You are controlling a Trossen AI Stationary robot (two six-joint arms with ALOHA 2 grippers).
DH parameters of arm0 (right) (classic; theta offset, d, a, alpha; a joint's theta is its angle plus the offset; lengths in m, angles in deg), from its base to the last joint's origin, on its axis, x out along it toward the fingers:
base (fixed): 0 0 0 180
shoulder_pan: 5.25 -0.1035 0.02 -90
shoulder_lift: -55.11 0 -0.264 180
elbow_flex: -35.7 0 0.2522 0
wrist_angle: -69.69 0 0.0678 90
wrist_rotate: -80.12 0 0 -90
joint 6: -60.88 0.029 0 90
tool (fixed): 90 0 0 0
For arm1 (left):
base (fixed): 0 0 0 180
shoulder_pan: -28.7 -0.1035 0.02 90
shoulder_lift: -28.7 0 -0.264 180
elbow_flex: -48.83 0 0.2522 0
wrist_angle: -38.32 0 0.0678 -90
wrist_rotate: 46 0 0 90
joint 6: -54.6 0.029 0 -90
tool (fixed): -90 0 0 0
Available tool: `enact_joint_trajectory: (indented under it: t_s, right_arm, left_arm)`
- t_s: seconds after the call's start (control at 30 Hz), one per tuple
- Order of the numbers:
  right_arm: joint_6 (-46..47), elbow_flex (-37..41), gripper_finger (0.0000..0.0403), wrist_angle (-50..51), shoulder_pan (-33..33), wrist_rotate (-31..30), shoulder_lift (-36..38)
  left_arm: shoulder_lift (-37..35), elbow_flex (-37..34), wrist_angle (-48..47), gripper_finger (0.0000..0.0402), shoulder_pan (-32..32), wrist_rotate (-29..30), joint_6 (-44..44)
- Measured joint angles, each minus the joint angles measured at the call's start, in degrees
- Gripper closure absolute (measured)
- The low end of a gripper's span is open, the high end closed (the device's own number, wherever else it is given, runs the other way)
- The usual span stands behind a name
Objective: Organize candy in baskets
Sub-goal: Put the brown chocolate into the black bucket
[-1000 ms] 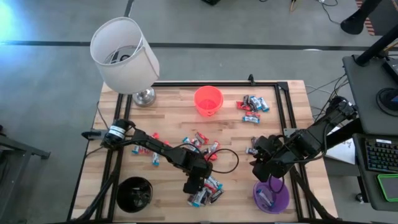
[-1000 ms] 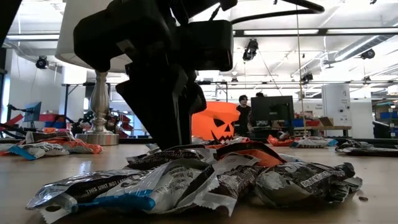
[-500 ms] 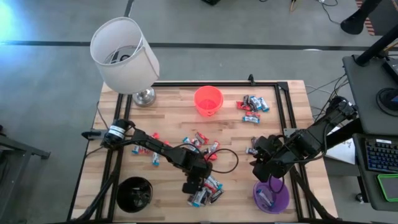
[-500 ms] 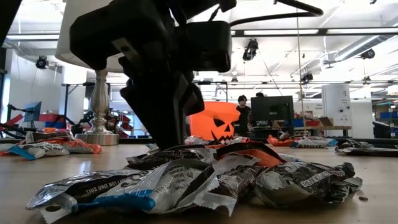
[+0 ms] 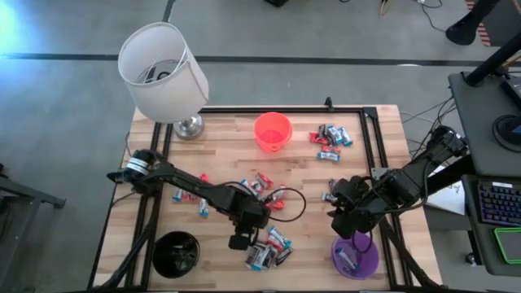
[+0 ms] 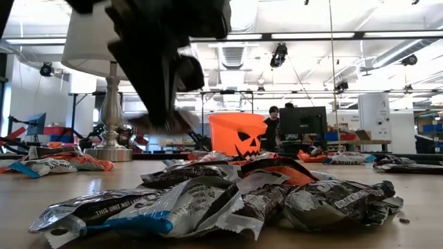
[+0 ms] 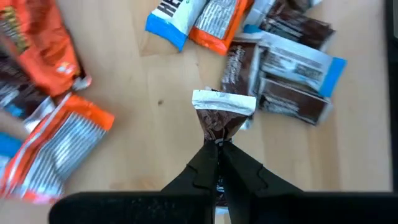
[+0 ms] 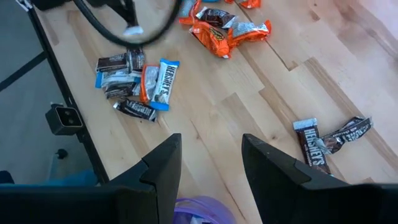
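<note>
Wooden table (image 5: 383, 146); dark-brown, white-ended candy (image 7: 222, 115) in left tool (image 7: 219, 155).

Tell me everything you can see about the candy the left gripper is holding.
The candy is a small bar in a dark brown wrapper with a crimped silver-white end. The left gripper is shut on its middle, so it sticks out past the fingertips with the crimped end farthest out. It is lifted off the wooden table, beside the pile of brown, blue and orange wrappers. Only the fingers touch it.
</note>
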Motion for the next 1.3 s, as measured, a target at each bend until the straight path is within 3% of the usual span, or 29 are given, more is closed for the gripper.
enact_joint_trajectory:
  t_s: [0.57, 1.3]
  right_arm:
    - [-0.9, 0.1, 0.0243, 0.3, 0.0, 0.0, 0.0]
    - [0.9, 1.2, 0.0243, 0.1, 0.0, 0.0, 0.0]
  left_arm:
    - [-12.4, 0.0, -13.7, 0.0401, 2.5, 0.0, -6.1]
    - [-19.8, 0.0, -26.6, 0.0401, 18.3, 2.6, -25.2]
